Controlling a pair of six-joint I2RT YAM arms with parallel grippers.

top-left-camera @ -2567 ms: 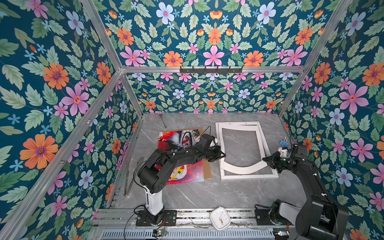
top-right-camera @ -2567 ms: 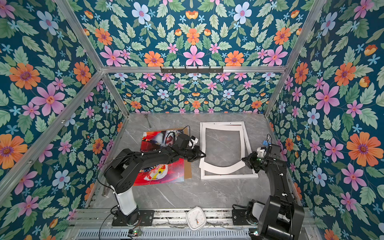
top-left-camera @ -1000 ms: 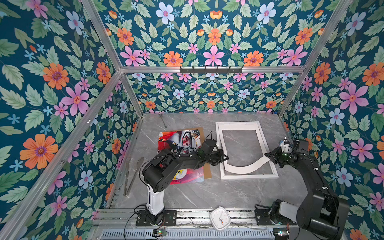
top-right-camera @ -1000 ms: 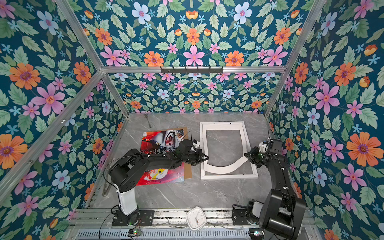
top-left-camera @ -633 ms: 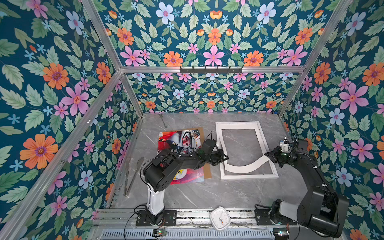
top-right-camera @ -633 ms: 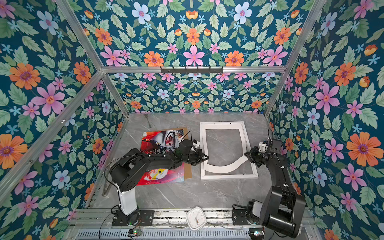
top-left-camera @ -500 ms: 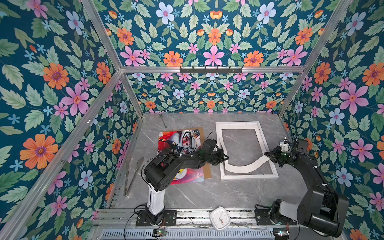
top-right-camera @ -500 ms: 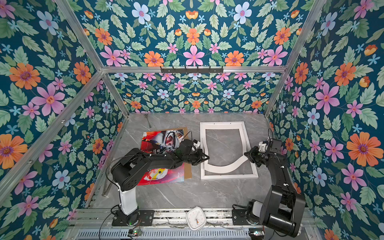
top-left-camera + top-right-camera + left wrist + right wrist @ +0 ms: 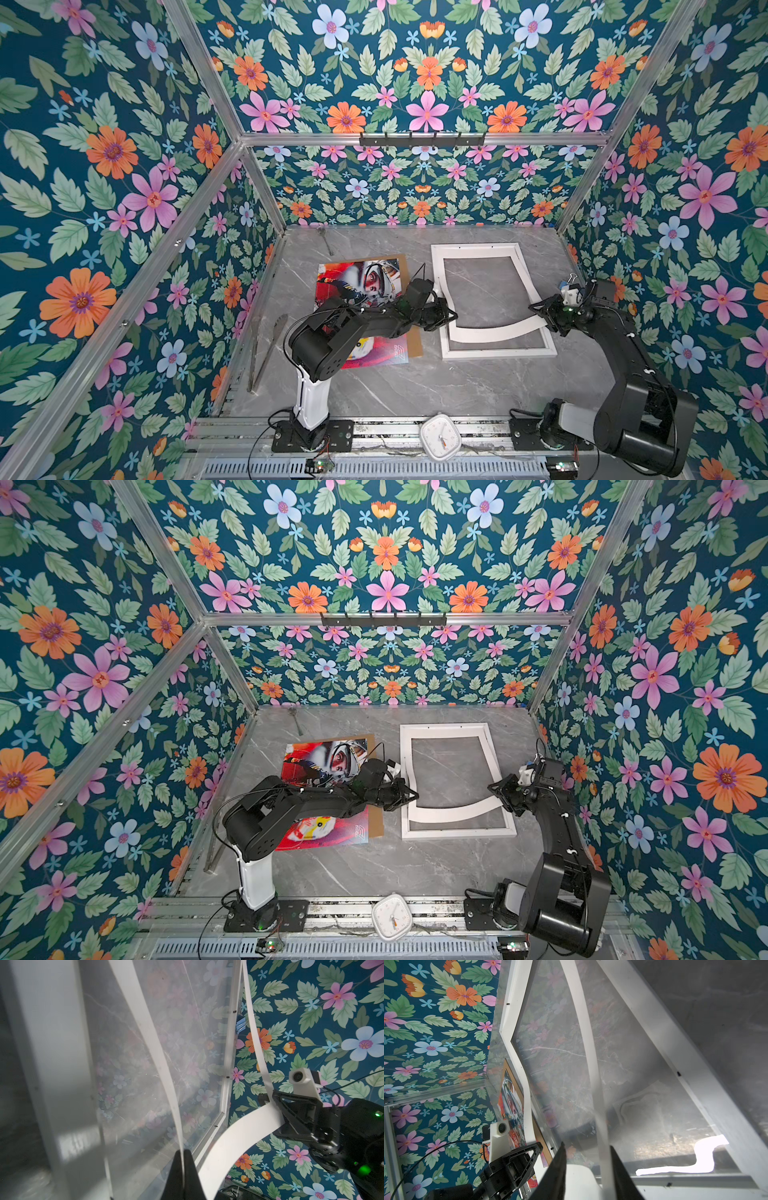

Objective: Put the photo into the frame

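The photo (image 9: 361,282) (image 9: 328,754), red with a helmeted face, lies face up to the left of the frame, partly under my left arm. The white frame (image 9: 473,248) (image 9: 442,728) lies flat right of centre, its glass reflecting the walls. A white mat board (image 9: 494,330) (image 9: 449,810) sags over the frame's near half. My left gripper (image 9: 451,318) (image 9: 184,1153) is shut on the mat's left edge. My right gripper (image 9: 536,309) (image 9: 587,1145) stands open around the mat's right edge, which rests against one finger (image 9: 616,1159).
A brown backing board (image 9: 415,345) lies under the photo. Metal tongs (image 9: 266,349) lie along the left wall. A blue binder clip (image 9: 567,282) sits by the right wall. A white clock (image 9: 439,436) rests on the front rail.
My right gripper has opened; it was shut on the mat's right edge. Over the earlier frames the mat came down lower over the frame. The left arm has barely moved.
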